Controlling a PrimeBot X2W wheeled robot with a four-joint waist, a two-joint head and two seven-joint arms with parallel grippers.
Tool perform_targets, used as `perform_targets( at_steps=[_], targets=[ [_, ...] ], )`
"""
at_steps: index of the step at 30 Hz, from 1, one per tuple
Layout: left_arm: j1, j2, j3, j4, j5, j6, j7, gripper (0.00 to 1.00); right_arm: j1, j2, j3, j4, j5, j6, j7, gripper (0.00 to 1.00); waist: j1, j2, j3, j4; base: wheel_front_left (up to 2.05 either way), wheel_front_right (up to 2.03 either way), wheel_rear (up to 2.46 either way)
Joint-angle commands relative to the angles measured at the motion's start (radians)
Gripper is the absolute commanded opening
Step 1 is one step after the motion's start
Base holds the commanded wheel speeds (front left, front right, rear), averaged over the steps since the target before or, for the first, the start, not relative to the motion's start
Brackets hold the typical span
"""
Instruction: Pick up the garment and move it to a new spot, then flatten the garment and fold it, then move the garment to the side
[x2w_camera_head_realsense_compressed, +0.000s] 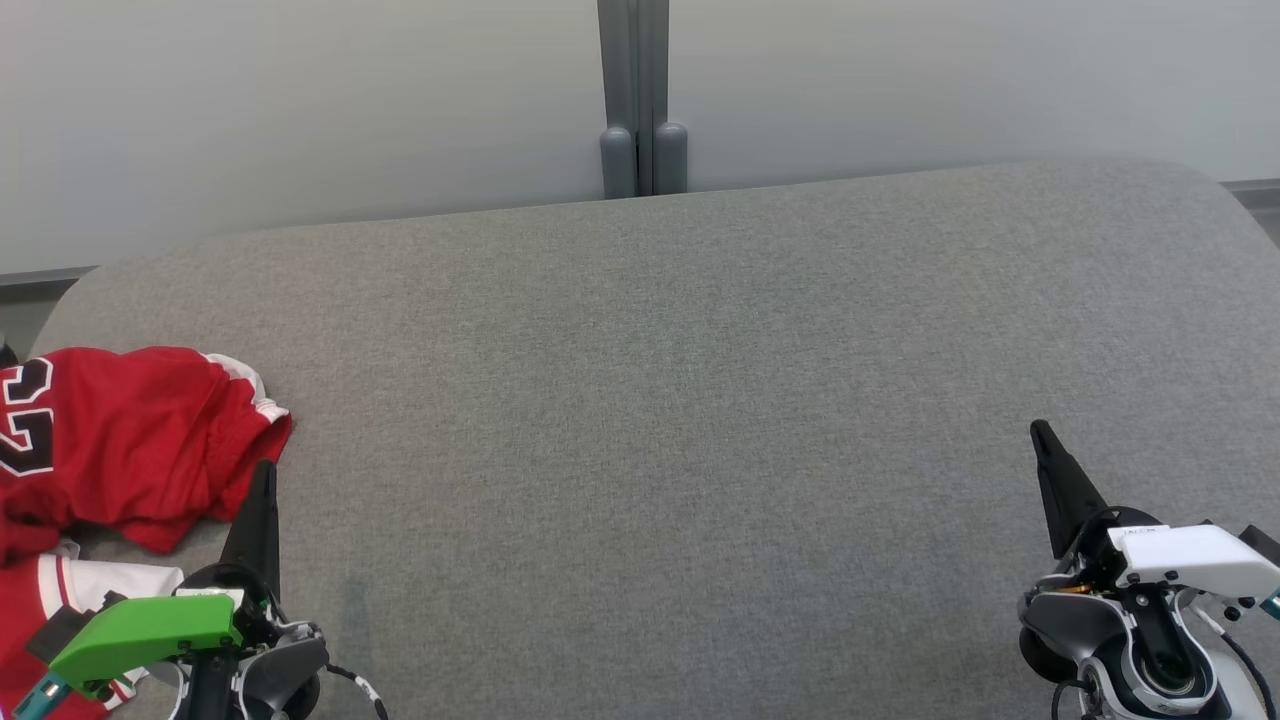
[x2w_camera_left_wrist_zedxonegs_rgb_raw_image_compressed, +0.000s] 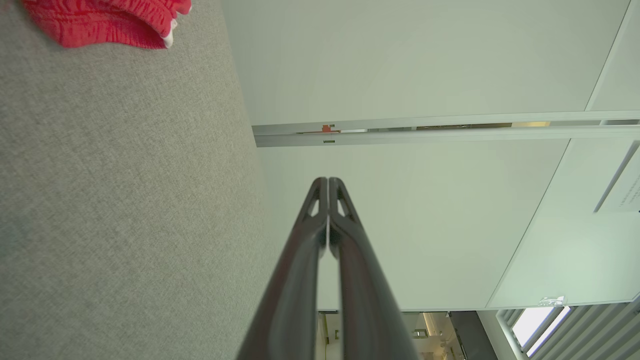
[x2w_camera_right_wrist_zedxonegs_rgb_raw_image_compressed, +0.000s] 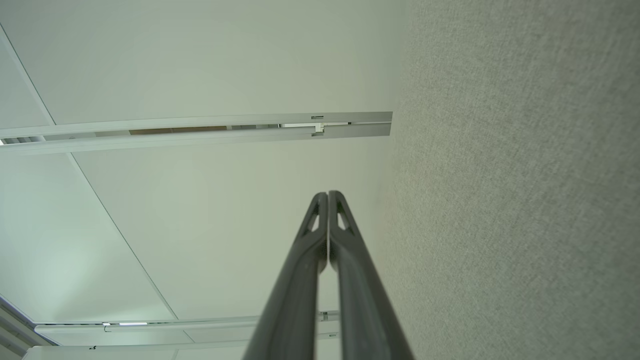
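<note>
Resting low at the near left of the head view, the left gripper (x2w_camera_head_realsense_compressed: 264, 495) has its two dark fingers pressed together with nothing between them. Its own wrist view shows the tips meeting cleanly against the pale wall. The right gripper (x2w_camera_head_realsense_compressed: 1047, 450), at the near right, is likewise closed and empty, its fingers touching along their length in the right wrist view.

The garment (x2w_camera_head_realsense_compressed: 130, 440), a red jersey with white trim and part of a dark number showing, lies crumpled at the left end of the grey padded surface (x2w_camera_head_realsense_compressed: 650, 400). It sits just beside the left gripper's tips, and I cannot tell whether they touch its hem. Part of it runs out of the head view at the left and bottom.

By my reading the first step, the pick-up, has not yet begun. The next move calls for the left fingers to part, turn toward the heap and pinch a raised fold. The right gripper is well apart from the cloth.

Between the two grippers the surface is wide and bare, which looks like good room for flattening. Its far edge curves beneath the pale wall (x2w_camera_head_realsense_compressed: 300, 100) and the grey post (x2w_camera_head_realsense_compressed: 640, 100). The garment lies near the rounded left corner, so carrying it toward the middle seems safer than working at that edge.
</note>
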Motion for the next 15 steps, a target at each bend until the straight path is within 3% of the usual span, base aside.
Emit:
perform_targets(
  at_steps=[1,3,4,15],
  targets=[
    [-0.013,0.001,0.001,0.000,0.006,-0.002,0.003,0.00,-0.006,-0.001,0.001,0.001,0.007,0.000,0.002,0.00,0.0000,0.0000,0.000,0.000,0.00,0.00,0.00],
    [-0.013,0.001,0.001,0.000,0.006,-0.002,0.003,0.00,-0.006,-0.001,0.001,0.001,0.007,0.000,0.002,0.00,0.0000,0.0000,0.000,0.000,0.00,0.00,0.00],
    [0.000,0.000,0.000,0.000,0.000,0.000,0.000,1.00,0.000,0.000,0.000,0.000,0.000,0.000,0.000,1.00,0.0000,0.0000,0.000,0.000,0.00,0.00,0.00],
    [0.025,-0.002,-0.039,0.006,0.032,0.000,-0.047,1.00,0.032,-0.004,0.025,-0.011,-0.059,0.000,-0.047,1.00,0.0000,0.0000,-0.001,0.002,0.00,0.00,0.00]
  ],
)
